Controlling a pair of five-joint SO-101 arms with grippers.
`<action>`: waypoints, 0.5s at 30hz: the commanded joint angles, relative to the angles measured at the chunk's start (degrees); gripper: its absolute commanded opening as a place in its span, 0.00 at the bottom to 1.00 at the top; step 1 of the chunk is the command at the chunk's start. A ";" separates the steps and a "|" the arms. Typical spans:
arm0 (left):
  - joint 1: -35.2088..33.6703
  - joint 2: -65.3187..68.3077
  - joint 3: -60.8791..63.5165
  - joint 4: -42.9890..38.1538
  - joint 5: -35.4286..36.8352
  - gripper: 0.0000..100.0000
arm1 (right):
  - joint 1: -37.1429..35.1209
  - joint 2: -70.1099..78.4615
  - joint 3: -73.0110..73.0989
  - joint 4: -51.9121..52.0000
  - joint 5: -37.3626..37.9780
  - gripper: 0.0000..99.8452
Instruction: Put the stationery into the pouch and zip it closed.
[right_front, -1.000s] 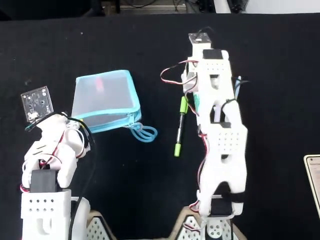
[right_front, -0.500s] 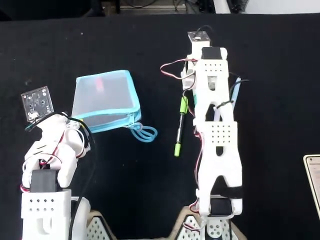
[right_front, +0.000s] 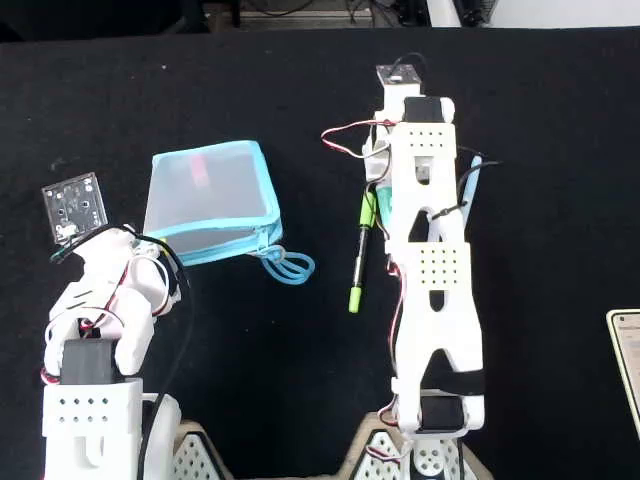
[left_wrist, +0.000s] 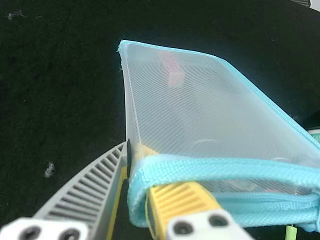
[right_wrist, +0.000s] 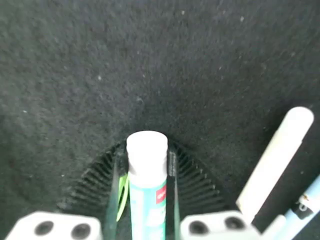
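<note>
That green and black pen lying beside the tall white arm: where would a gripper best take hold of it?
At the black middle of the green and black pen, coming down from above, jaws closing across its thin width. It lies flat on the black table cloth, so only its sides are free, and its far green end lies close beside the white arm; the middle is clear.
</note>
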 joint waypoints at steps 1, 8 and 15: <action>-0.75 -0.53 -0.84 -0.97 0.26 0.03 | 0.79 -1.27 -5.49 1.93 0.00 0.01; -0.75 -0.53 -0.84 -0.97 0.26 0.03 | 0.79 -5.05 -2.95 2.11 -0.09 0.01; -0.75 -0.53 -0.84 -0.97 0.26 0.03 | 0.70 -21.58 20.70 2.11 -3.60 0.01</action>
